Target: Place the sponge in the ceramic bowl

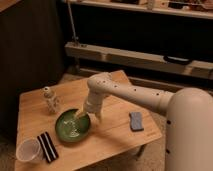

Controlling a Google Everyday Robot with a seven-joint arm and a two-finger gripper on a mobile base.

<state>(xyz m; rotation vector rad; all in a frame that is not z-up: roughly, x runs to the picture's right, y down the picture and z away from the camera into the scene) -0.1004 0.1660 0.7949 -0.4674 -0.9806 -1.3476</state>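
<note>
The sponge (136, 121), a small blue-grey pad, lies flat on the right part of the wooden table (115, 85). The ceramic bowl (70, 129), a shallow dark green dish with pale marks inside, sits at the table's front middle. My gripper (89, 116) hangs over the bowl's right rim, pointing down, open, with nothing between its fingers. One finger (80, 113) is above the bowl's inside, the other just outside the rim. The sponge lies apart from the gripper, well to its right.
A black block with white stripes (47, 146) and a clear plastic cup (28, 150) stand at the front left corner. A small pale bottle (50, 100) stands behind the bowl. Low shelves (140, 57) run along the back wall. My white arm (145, 97) crosses above the table's right side.
</note>
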